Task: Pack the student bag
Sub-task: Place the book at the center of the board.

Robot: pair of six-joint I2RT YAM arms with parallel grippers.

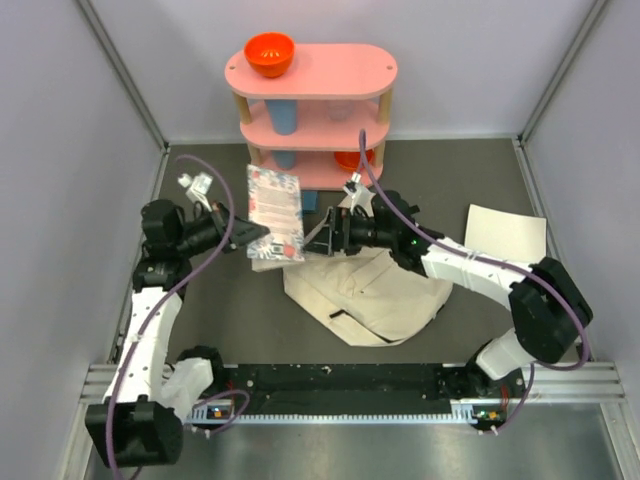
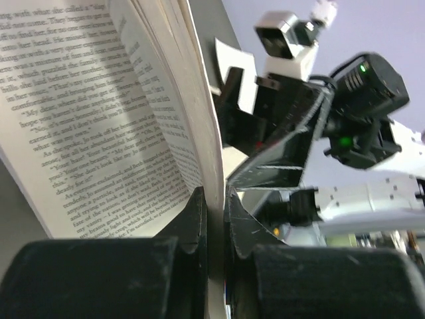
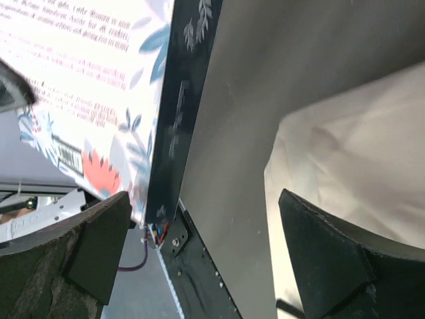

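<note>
from the overhead camera i see the cream soft canvas student bag (image 1: 372, 298) slumped on the dark grey table (image 1: 225, 310), centre-right, with the right arm's forearm crossing over its far edge. i cannot tell from any view whether its mouth is open.

my left gripper (image 2: 214, 199) is clamped on the paperback book with the floral cover (image 1: 275, 213), its fingers (image 2: 194, 219) pinching near the edge with printed pages fanning off to one side. the book hangs above the table; seen from above, its near edge overlaps the bag's far-left corner and its far edge sits near the bottom tier of the pink oval wooden shelf (image 1: 312, 72).

my right gripper (image 1: 326, 236) stands wide apart and holds nothing, just beside the book's right edge. in its wrist camera the dark spine runs between the pads, touching neither.

bare table lies left of the bag, up to the left arm. a flat white sheet (image 1: 506, 232) lies far right, apart from the bag.
</note>
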